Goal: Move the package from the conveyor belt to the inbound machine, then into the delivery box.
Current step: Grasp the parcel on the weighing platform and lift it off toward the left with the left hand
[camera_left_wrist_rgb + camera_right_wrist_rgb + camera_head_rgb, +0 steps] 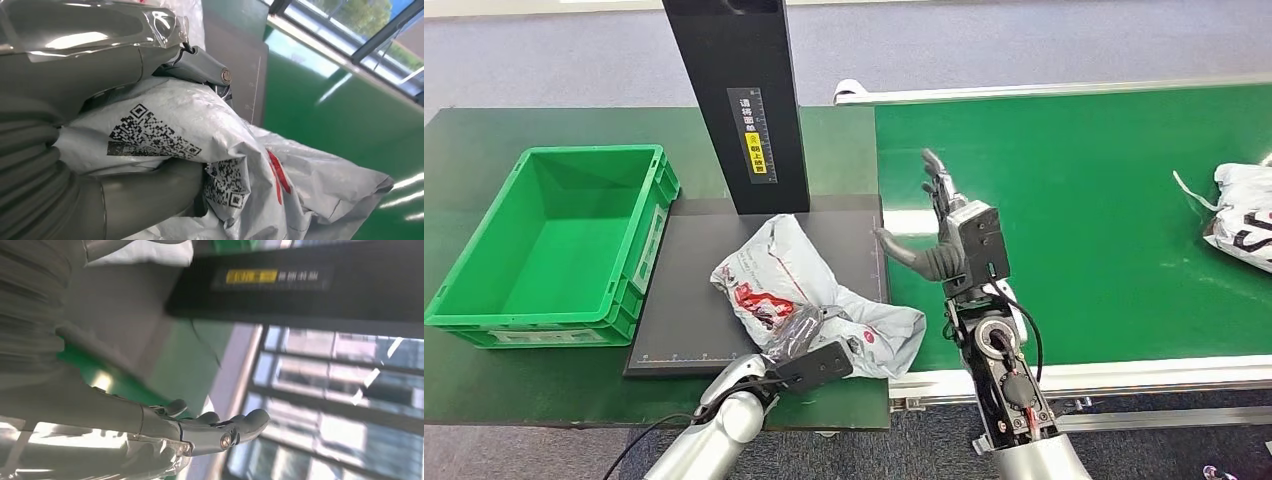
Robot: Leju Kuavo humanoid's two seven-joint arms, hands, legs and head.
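A crumpled grey mailer package [814, 295] with red print lies on the black plate of the inbound machine [694, 290], its near end hanging toward the table's front edge. My left hand [799, 345] grips the package's near side; up close the thumb and fingers [200, 70] wrap the bag [210, 150] by its QR labels. My right hand [944, 225] hovers open over the green conveyor belt [1084, 220], just right of the plate, with its fingers [220, 432] stretched out and nothing in them. The green delivery box [554, 245] stands to the left.
The machine's black post [744, 100] rises behind the package. A second white package [1244, 215] lies on the belt at the far right. The belt's metal front rail [1084, 378] runs beside my right forearm.
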